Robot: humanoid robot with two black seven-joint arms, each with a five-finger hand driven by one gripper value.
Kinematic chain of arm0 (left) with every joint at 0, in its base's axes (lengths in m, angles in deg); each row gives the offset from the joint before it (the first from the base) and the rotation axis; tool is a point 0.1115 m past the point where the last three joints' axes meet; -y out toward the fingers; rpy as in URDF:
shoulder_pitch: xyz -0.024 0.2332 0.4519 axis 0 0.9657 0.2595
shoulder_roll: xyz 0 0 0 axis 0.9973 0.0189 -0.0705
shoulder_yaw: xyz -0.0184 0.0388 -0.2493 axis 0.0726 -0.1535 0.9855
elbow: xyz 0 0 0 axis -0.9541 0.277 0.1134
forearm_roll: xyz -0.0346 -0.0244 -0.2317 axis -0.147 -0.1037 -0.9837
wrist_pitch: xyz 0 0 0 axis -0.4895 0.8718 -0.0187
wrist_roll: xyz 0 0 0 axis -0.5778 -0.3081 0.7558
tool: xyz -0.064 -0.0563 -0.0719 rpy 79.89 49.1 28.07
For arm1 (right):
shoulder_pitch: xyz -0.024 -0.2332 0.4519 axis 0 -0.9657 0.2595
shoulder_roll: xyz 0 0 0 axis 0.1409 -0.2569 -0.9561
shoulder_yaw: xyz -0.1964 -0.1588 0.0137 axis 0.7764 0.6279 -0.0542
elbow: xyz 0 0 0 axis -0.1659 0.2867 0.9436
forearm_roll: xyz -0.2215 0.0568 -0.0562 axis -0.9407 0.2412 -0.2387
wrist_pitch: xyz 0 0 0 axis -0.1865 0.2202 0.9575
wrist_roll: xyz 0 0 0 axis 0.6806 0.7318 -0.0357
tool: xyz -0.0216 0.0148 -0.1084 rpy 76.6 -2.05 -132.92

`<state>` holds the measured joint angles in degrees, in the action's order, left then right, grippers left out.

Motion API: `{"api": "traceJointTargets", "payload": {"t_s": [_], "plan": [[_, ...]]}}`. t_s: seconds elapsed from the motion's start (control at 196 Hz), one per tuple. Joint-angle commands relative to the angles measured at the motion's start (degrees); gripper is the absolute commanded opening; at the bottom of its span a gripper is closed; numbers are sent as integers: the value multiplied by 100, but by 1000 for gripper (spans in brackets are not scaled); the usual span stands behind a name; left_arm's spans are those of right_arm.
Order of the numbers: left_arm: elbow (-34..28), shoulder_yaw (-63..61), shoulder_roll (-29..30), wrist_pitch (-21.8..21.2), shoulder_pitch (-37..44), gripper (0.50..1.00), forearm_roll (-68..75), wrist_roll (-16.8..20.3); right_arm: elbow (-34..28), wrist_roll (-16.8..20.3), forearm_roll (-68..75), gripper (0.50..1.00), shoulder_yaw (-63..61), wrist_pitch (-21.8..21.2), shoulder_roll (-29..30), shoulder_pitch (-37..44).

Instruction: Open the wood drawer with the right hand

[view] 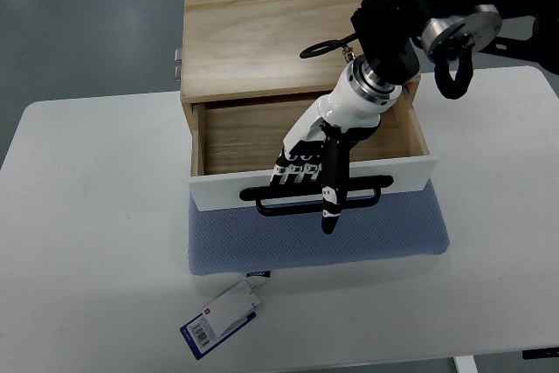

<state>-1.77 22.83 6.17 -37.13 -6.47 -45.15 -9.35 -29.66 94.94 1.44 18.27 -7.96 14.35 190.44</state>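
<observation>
Nearest my cam: a tag (pixel 223 316), white card over a blue one w/ a barcode, lying flat on the white table (pixel 87 216) just in front of a blue pad (pixel 384 233). A small dark label sits at the pad's front edge, right above the tag.

The drawer (pixel 244 141) is pulled out of the wood box (pixel 262 32), so it's open; its bare wood floor shows. Its white front panel (pixel 410 172) hangs over the blue pad, and a black bar handle (pixel 367 194) runs along that panel. The box sits toward the back of the table, w/ a metal hinge or latch (pixel 177 63) on its left side.

Right hand (pixel 319 159), white shell w/ black fingers, reaches down from the upper right over the open drawer. I see the fingers curled over the panel's top edge, tips down at the handle, approx mid-bar. One black finger (pixel 329 207) points straight down across the handle and past its lower bar. Fingers are bunched, not spread. Can't tell from this angle if they truly hook the bar or just press against the panel.

Black forearm and wrist motor housing (pixel 445 15) come in from the top right corner.
</observation>
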Motion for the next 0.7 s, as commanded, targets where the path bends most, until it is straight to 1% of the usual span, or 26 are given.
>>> {"api": "traceJointTargets", "payload": {"t_s": [0.0,0.143,0.148,0.178,0.229,0.356,0.407,0.412,0.499,0.581,0.631,0.637,0.693], "plan": [[0,0,0,0,0,1000,0,0,2,2,-53,946,7,3,-34,9],[0,0,0,0,0,1000,0,0,2,2,-53,946,-11,3,-78,61],[0,0,0,0,0,1000,0,0,2,2,-45,946,-46,3,-130,166],[0,0,0,0,0,1000,0,0,11,2,-53,946,-81,3,-157,193],[0,0,0,0,0,1000,0,0,46,2,-45,946,-169,3,-184,202],[0,0,0,0,0,1000,0,0,248,2,-1,946,-661,3,-482,220],[0,0,0,0,0,1000,0,0,248,2,-1,946,-661,3,-483,220],[0,0,0,0,0,1000,0,0,422,2,17,946,-914,3,-613,220],[0,0,0,0,0,1000,0,0,749,2,26,946,-1232,3,-834,193],[0,0,0,0,0,1000,0,0,1258,2,26,946,-1592,3,-975,114],[0,0,0,0,0,1000,0,0,1259,2,26,946,-1593,3,-975,114],[0,0,0,0,0,1000,0,0,1616,2,26,946,-1828,3,-1079,-60],[0,-17,0,-9,0,1000,0,0,2032,-123,8,946,-2119,3,-1212,-377]]}}
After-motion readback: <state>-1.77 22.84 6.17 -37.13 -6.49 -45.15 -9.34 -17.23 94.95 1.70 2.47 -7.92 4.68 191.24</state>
